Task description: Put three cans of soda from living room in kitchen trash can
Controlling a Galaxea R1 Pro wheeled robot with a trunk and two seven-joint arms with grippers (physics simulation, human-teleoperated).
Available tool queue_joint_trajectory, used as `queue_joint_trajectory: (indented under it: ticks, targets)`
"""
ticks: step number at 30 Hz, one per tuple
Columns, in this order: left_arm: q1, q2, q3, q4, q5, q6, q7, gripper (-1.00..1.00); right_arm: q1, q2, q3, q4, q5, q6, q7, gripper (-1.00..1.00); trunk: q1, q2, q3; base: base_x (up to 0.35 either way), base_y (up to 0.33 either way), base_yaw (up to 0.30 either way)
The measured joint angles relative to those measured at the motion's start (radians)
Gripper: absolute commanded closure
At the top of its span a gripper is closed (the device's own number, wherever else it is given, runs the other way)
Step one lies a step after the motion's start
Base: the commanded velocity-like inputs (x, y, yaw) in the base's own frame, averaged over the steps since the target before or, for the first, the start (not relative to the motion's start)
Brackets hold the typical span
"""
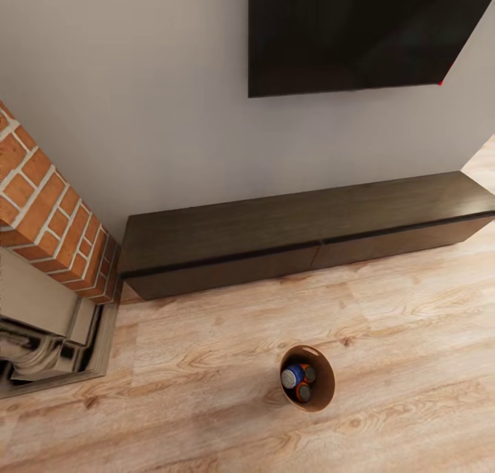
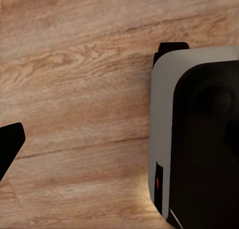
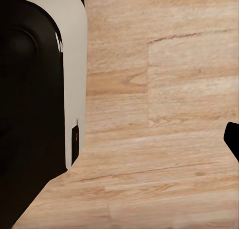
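Observation:
The tash can, a small round bucket with a coppery-brown inside, stands on the wood floor of the living room in the head view, in front of the long dark cabinet. Inside it lie the three can of soda: a blue one and two orange ones. One dark fingertip of my left gripper juts in at the edge of the left wrist view, above bare floor. A dark fingertip of my right gripper shows likewise in the right wrist view. Neither holds anything that I can see.
A long dark low cabinet runs along the white wall under a black TV. A red-brick fireplace stands at the left. My own white and black base sits beside each arm. Wood floor lies around the bucket.

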Motion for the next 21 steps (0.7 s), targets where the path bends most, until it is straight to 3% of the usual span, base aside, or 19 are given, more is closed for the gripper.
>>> queue_joint_trajectory:
  ticks: [13,21]
  targets:
    - [0.0,-0.001,-0.001,0.0,-0.002,0.003,0.036,-1.0,0.0,0.001,-0.001,0.003,-0.005,0.001,-0.011,-1.0,-0.05,0.091,0.041,0.0,0.0,0.0]
    - [0.002,0.008,0.0,0.005,0.0,0.003,0.04,-1.0,0.0,0.0,-0.001,0.008,-0.091,0.003,-0.012,-1.0,-0.081,0.147,0.066,0.0,0.0,0.0]
